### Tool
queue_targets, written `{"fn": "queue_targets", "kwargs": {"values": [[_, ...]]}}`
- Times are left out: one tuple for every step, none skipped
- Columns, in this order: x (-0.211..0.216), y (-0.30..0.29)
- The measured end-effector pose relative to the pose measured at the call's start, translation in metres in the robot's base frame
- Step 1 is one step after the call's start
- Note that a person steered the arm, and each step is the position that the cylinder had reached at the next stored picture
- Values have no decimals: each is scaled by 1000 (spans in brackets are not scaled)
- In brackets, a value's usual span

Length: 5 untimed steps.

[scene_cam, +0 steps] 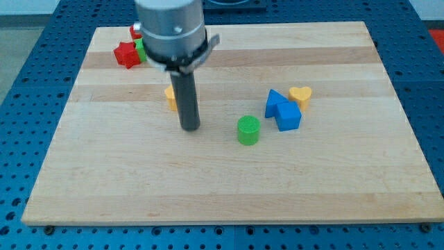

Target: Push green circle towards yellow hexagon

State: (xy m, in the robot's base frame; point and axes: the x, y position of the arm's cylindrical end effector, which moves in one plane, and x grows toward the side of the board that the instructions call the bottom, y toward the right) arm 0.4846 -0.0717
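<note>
Arm, end section: a broad cylindrical housing (170, 28) in pale grey metal is seen, blurred, with soft vertical highlights down its face. A darker grey band is carried round its lower edge, and a small angular grey tab is seen projecting from that band on the view's right. Beneath the band a short black collar is fitted. From the collar a straight rod (187, 97) is hung: round in section, dark charcoal to black, matt, with a faint lighter sheen along one side. The rod is finished square at my tip (190, 129), without taper. Cables, screws and markings cannot be made out.
</note>
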Motion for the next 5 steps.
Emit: {"fn": "queue_targets", "kwargs": {"values": [[53,17],[63,74],[58,114],[38,120],[11,120]]}}
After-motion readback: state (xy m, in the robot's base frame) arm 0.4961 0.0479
